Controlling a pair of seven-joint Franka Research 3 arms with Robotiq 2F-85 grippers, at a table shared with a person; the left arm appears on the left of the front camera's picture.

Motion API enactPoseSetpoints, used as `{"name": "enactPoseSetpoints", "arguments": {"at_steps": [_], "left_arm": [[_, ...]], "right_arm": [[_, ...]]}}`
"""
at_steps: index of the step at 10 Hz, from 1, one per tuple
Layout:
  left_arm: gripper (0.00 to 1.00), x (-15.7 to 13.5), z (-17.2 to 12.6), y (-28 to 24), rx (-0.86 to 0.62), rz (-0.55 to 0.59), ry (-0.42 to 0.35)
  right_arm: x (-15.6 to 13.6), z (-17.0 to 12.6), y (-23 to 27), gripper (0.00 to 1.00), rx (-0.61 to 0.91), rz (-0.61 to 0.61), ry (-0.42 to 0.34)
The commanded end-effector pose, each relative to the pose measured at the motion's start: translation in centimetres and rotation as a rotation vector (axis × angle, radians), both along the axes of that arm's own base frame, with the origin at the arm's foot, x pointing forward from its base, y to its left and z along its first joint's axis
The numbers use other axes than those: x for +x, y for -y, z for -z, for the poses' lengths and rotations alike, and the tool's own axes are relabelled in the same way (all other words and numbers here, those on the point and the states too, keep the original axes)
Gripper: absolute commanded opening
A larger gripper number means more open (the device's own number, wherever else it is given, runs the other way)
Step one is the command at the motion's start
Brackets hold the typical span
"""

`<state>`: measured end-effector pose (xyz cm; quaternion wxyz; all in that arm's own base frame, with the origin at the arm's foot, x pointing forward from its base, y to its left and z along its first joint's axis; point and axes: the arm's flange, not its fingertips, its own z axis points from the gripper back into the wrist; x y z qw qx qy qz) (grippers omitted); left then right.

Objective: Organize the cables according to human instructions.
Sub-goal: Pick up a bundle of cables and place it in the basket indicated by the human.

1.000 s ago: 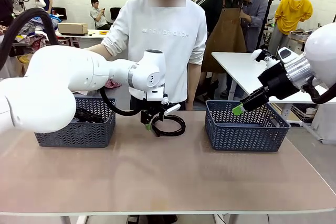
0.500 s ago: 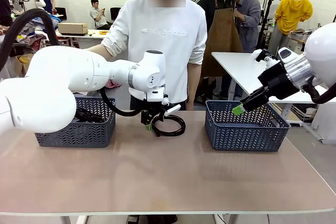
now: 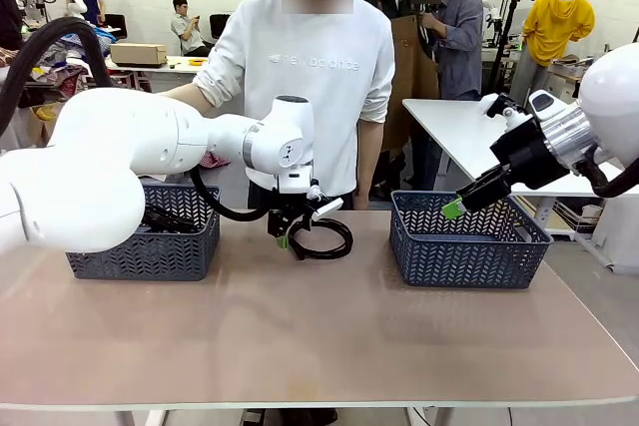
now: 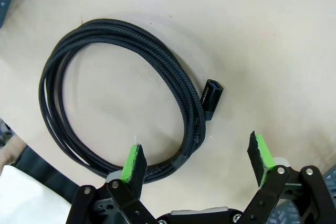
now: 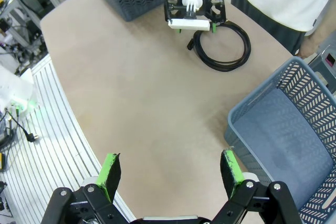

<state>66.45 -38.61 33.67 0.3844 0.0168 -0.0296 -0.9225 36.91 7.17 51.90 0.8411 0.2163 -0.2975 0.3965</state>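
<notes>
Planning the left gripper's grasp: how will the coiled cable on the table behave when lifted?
The cable is thin, braided and loosely wound with no tie visible, so it will probably sag and its loops may spread. It looks light. Its plug lies free and would likely dangle.

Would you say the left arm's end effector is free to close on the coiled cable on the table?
Probably yes: the left end effector is open just above the cable, one pad beside the strands, with nothing between them.
</notes>
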Motion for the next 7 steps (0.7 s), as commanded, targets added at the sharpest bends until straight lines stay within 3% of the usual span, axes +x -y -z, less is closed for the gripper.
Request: {"name": "enactPoseSetpoints", "arguments": {"at_steps": [1,7], "left_arm": [[1.0,0.4,0.5,-0.4,0.001,0.01,0.0],[1.0,1.3,2.2,-0.3,0.019,0.019,0.005]], "right_arm": [[0.3,0.3,0.0,1.0,0.029,-0.022,0.014],[0.3,0.3,0.0,1.0,0.029,-0.022,0.014]]}}
